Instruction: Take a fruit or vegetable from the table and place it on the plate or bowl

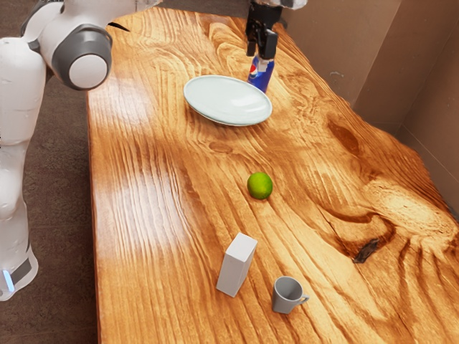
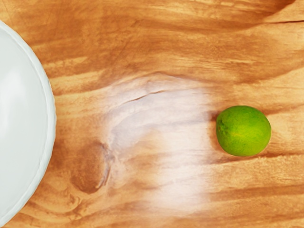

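1. Lime point(image 1: 259, 185) sits on bare wood around mid-bench point(image 1: 158, 179), clear of everything else, roughly midway between the two long edges.
2. Plate point(image 1: 228, 100), white w/ a ribbed rim, lies flat toward the far end of the bench, well apart from the lime, nothing on it.
3. Wrist view: lime point(image 2: 243, 130) and plate rim point(image 2: 45, 123) both under the hand, w/ a stretch of glossy wood between them.
4. Pincer point(image 1: 259, 54) hangs up high over the wood between the plate and the lime. Fingers are a bit apart and hold nothing.
5. Blue soda can point(image 1: 261, 72) stands upright just behind the plate's far rim; its top is partly hidden by the pincer in the exterior view.
6. White box point(image 1: 237, 264) stands upright near the near end of the bench, w/ a grey mug point(image 1: 288, 294) just beside it toward the exterior view's right. The two aren't touching.
7. Arm point(image 1: 79, 50) comes in past the far left corner.
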Available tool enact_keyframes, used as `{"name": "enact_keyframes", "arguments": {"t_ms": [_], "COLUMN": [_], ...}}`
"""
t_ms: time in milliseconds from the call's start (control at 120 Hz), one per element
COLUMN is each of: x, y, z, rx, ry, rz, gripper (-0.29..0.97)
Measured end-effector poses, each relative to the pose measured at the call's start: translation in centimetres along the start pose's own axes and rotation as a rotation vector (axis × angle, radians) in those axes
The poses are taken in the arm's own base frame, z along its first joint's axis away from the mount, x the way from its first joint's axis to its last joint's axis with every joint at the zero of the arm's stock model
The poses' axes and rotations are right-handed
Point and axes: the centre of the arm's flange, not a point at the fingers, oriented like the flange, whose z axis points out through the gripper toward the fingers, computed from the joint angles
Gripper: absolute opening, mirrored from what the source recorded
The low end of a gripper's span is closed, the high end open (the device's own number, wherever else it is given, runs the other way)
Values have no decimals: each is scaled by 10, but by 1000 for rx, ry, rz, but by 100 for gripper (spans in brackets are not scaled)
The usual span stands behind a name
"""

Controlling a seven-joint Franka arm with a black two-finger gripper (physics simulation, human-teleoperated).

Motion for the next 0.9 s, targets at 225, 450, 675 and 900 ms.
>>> {"name": "enact_keyframes", "arguments": {"t_ms": [225, 450, 675, 900], "x": [48, 61, 70, 29], "y": [-9, 11, 85, 107], "z": [81, 102, 110, 149], "rx": [13, 14, -1, -76], "ry": [-61, -55, -89, -132], "rz": [55, 412, 793, 1036], "gripper": [68, 68, 68, 65]}}
